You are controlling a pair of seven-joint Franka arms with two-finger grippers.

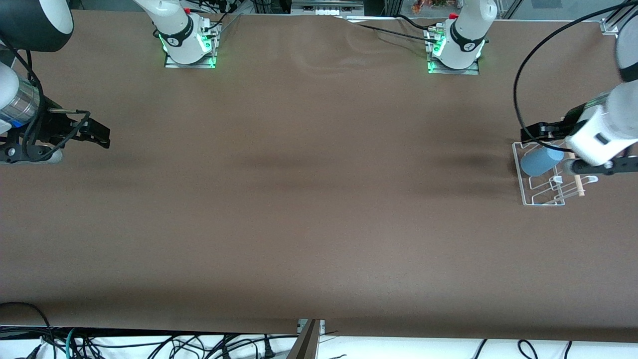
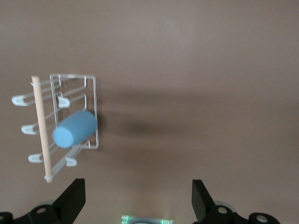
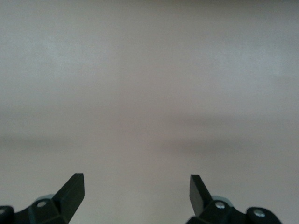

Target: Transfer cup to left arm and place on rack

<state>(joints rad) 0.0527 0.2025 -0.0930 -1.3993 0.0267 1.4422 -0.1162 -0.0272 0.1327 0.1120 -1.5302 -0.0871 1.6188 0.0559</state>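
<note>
The light-blue cup (image 1: 541, 162) lies on its side on the white wire rack (image 1: 543, 200) at the left arm's end of the table. In the left wrist view the cup (image 2: 74, 129) rests across the rack's wires (image 2: 92, 93), next to the pale wooden dowel (image 2: 41, 126). My left gripper (image 1: 573, 149) hangs over the rack, open and empty (image 2: 138, 200), clear of the cup. My right gripper (image 1: 97, 133) waits at the right arm's end of the table, open and empty (image 3: 137, 196), over bare brown table.
The brown table (image 1: 309, 199) stretches between the two arms. The arm bases (image 1: 188, 47) (image 1: 456, 52) stand along its far edge. Loose cables (image 1: 199, 344) lie below the table's near edge. A black cable (image 1: 518, 89) loops above the rack.
</note>
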